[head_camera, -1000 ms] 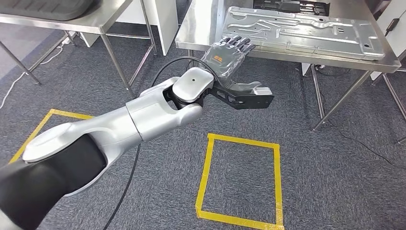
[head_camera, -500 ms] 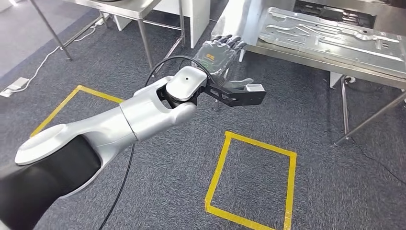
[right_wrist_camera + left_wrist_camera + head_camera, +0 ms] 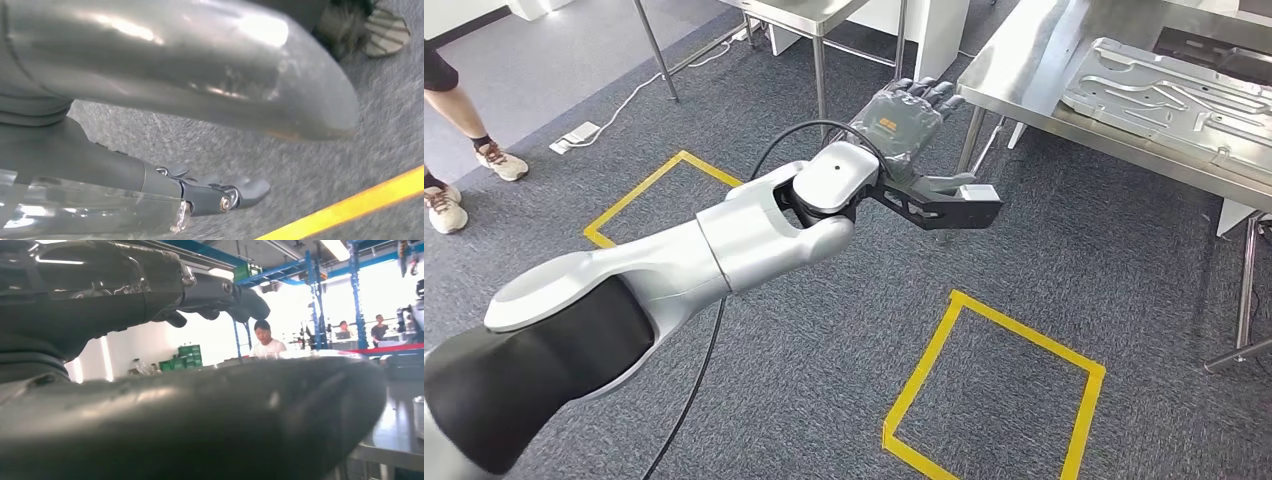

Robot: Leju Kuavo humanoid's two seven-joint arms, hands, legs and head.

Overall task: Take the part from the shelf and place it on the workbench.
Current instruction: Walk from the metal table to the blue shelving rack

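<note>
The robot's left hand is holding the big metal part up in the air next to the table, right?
Not quite. The left hand is up in the air next to the table, but it holds nothing; its fingers are stretched out straight. The head view shows the big metal part lying flat on the table.

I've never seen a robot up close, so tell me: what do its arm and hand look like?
The left arm is glossy silver with a black upper section and a rounded silver wrist joint. A black cable loops along it. The left hand is dark grey under a clear cover, with an orange marking. A black bracket juts from the wrist.
</note>
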